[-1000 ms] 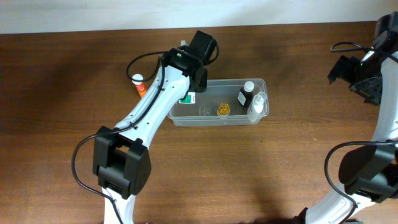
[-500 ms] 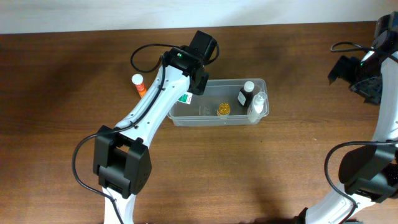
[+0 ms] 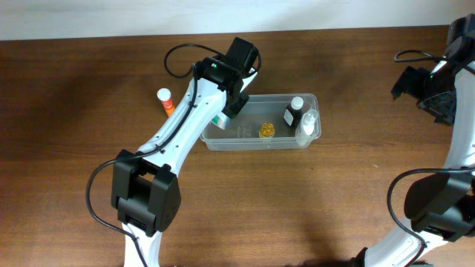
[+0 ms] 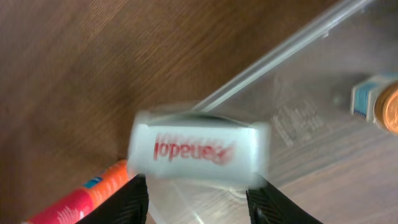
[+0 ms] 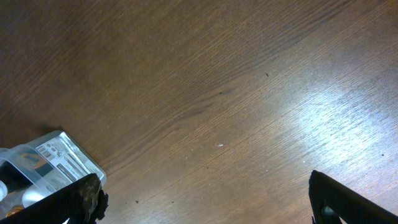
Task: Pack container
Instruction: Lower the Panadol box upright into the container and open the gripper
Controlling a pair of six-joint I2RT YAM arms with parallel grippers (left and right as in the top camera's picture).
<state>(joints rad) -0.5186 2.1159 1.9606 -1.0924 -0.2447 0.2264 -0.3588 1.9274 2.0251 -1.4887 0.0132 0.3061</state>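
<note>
The container (image 3: 276, 138), a clear rectangular tub, sits mid-table and holds a dark bottle (image 3: 294, 111), a white bottle (image 3: 308, 123) and a gold-capped item (image 3: 266, 130). My left gripper (image 3: 225, 111) hangs over the tub's left end. In the left wrist view its fingers (image 4: 132, 200) stand apart, and a blurred white Panadol box (image 4: 199, 150) lies loose just beyond the tips of the gripper (image 4: 198, 202), above the tub's rim (image 4: 280, 55). My right gripper (image 3: 427, 89) is open over bare wood at the far right, nothing between its fingers (image 5: 81, 198).
An orange-and-red tube with a white cap (image 3: 166, 101) lies on the table left of the tub; it also shows in the left wrist view as an orange tube (image 4: 81, 196). A corner of the tub (image 5: 56, 155) appears in the right wrist view.
The left jaws have widened and the white box has come free of them, now blurred. The left wrist has turned and its cable has moved. The right arm is still.
</note>
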